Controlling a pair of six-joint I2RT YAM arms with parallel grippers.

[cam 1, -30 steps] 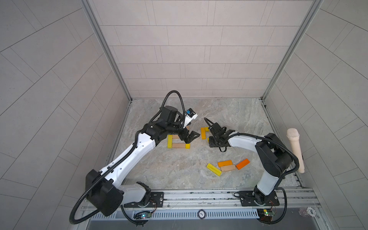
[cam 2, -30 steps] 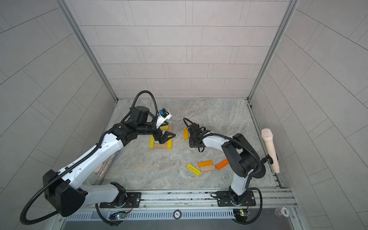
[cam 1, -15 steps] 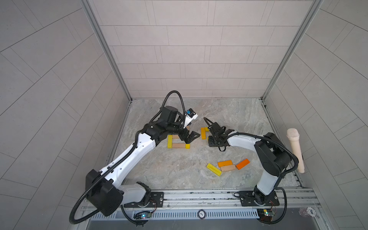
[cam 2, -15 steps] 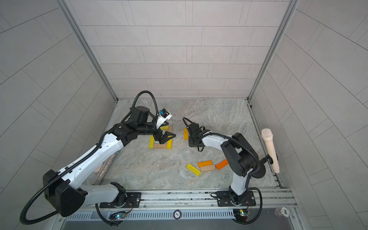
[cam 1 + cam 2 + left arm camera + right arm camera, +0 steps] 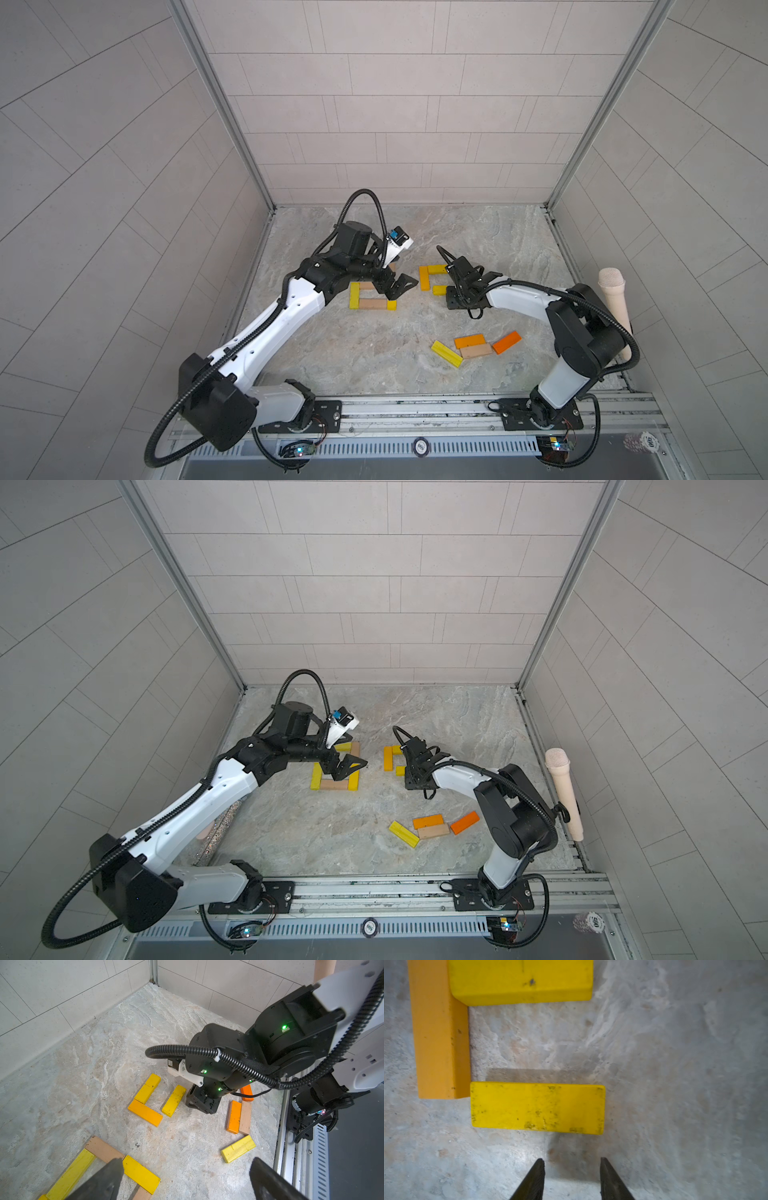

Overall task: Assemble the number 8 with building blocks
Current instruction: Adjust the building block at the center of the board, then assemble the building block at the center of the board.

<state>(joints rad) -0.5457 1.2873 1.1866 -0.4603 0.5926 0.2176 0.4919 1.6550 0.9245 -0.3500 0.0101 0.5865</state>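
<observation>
In both top views a square loop of yellow (image 5: 354,296) and tan (image 5: 372,304) building blocks lies mid-floor. My left gripper (image 5: 401,289) hovers over the loop's right side, wide open and holding nothing; the left wrist view shows its fingers (image 5: 112,1176) above a yellow bar (image 5: 141,1174). To the right, an orange bar (image 5: 440,1032) and two yellow bars (image 5: 537,1107) form a C shape. My right gripper (image 5: 572,1165) points down at bare floor just beside the lower yellow bar (image 5: 439,289). Its jaws stand narrowly open and hold nothing.
Loose yellow (image 5: 446,354), orange (image 5: 469,340), tan (image 5: 476,351) and orange (image 5: 506,342) bars lie front right. A beige microphone (image 5: 615,299) leans on the right wall. A glittery microphone (image 5: 216,833) lies partly under my left arm. The metal rail (image 5: 415,409) runs along the front.
My right gripper has edged slightly right by the C-shaped group. The left arm and the blocks have not visibly moved.
</observation>
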